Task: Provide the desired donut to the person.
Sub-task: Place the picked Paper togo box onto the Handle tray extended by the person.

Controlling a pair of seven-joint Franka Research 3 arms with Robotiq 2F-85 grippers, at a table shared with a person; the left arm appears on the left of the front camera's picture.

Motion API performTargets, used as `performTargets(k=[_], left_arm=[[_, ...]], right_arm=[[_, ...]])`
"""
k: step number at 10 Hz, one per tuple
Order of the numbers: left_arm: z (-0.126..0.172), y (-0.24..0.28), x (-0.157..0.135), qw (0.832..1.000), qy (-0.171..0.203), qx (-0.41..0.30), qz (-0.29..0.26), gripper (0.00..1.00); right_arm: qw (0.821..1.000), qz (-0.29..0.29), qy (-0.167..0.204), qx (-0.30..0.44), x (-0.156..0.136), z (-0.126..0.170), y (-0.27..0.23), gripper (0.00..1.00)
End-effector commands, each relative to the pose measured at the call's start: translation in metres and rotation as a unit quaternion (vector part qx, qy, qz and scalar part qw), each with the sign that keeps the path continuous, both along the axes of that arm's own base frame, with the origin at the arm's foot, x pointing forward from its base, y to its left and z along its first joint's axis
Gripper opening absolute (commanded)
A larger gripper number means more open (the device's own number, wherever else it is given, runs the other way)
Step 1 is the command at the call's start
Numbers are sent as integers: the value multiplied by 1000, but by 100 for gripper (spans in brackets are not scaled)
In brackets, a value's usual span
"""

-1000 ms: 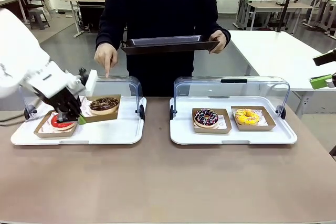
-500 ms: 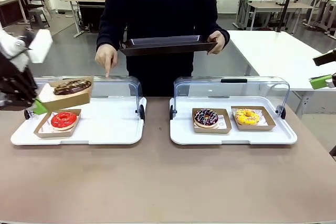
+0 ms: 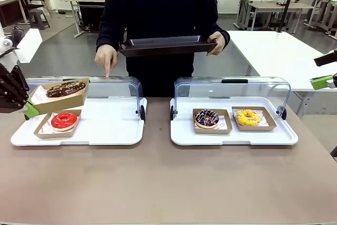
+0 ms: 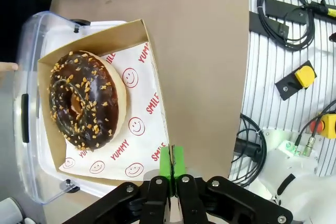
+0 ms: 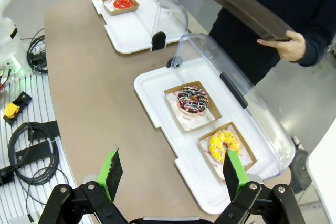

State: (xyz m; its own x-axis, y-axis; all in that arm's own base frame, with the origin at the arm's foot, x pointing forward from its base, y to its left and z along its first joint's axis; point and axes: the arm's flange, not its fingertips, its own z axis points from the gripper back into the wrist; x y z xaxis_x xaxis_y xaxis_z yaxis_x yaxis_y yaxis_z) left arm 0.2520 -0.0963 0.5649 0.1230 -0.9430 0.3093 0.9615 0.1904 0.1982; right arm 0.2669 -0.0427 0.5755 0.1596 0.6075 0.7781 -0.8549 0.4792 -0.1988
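Nut-flecked chocolate donut [image 4: 84, 100] in cardboard tray [image 4: 118, 32]

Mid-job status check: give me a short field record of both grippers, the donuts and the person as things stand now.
left gripper: shut on the edge of the cardboard box with the chocolate donut, raised over the left white tray
right gripper: open, holding nothing
left white tray: red donut in its box
right white tray: sprinkled donut and yellow donut, each boxed
person: holding hand grips a dark serving tray; pointing hand has a finger down at the left cover
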Motion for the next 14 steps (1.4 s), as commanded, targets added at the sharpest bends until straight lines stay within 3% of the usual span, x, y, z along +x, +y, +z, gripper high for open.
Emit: performTargets(k=[1,14], left_arm=[[0,-3,1,1000,-9,4,9,0],[0,-3,1,1000,-9,4,9,0]], right_arm=[[1000,9,0,-1,1,-1,1,100],[1000,9,0,-1,1,-1,1,100]])
